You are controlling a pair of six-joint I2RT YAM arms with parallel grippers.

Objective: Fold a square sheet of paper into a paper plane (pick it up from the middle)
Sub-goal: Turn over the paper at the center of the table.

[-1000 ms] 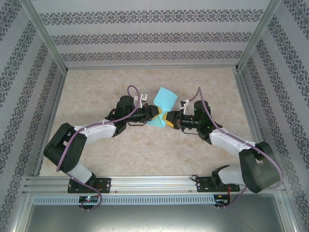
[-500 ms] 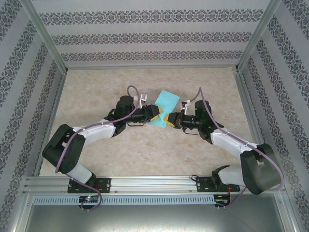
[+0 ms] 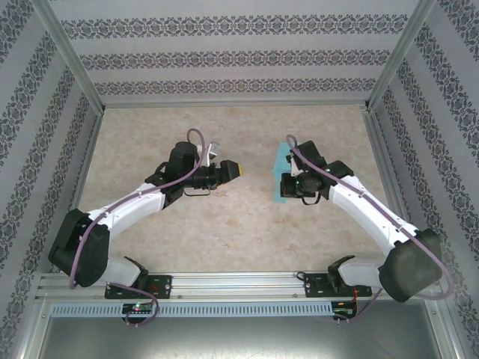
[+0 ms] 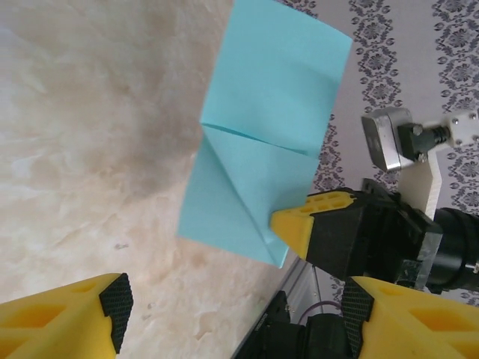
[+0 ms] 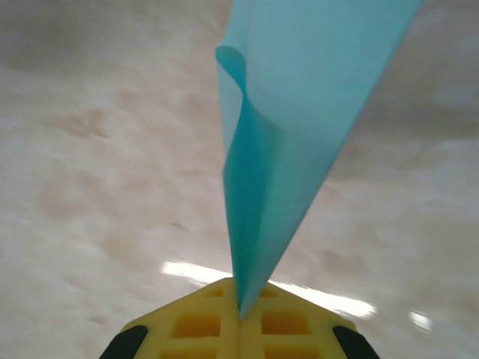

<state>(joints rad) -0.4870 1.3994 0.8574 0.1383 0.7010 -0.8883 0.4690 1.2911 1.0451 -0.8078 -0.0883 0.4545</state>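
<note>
Thin, part-folded light-cyan paper sheet (image 3: pixel 281 163) w/ a diagonal crease is held up off the tabletop, right of table centre, by the black-bodied, yellow-fingered R gripper (image 3: pixel 287 184). On the R wrist cam its yellow fingertips (image 5: pixel 239 318) press flat together on the sheet's (image 5: pixel 299 112) lower edge. Sheet shows a broad face there, tapering to the fingertips, one layer curling away at upper left. From the L wrist cam the R gripper (image 4: pixel 303 224) pinches the sheet (image 4: pixel 262 127) near a lower corner; other edges hang free, touching nothing.

Matching yellow-fingered L gripper (image 3: pixel 230 170) sits left of centre, well apart from the sheet. Its jaws are spread wide w/ nothing btwn them, and its dark pads (image 4: pixel 116 299) show at the bottom corners of its own cam.

Room to move: a bare strip of beige marble-look tabletop (image 3: pixel 224 232) lies btwn the two grippers. More bare top runs on the far side toward the back wall and on the near side toward the arm bases. An aluminium frame rail (image 3: pixel 224 283) bounds the near edge, w/ slanted posts at the sides. R arm's elbow is near the right-hand rail. Grey floral-stripe wallpaper walls (image 3: pixel 232 56) close in back, left and right.
</note>
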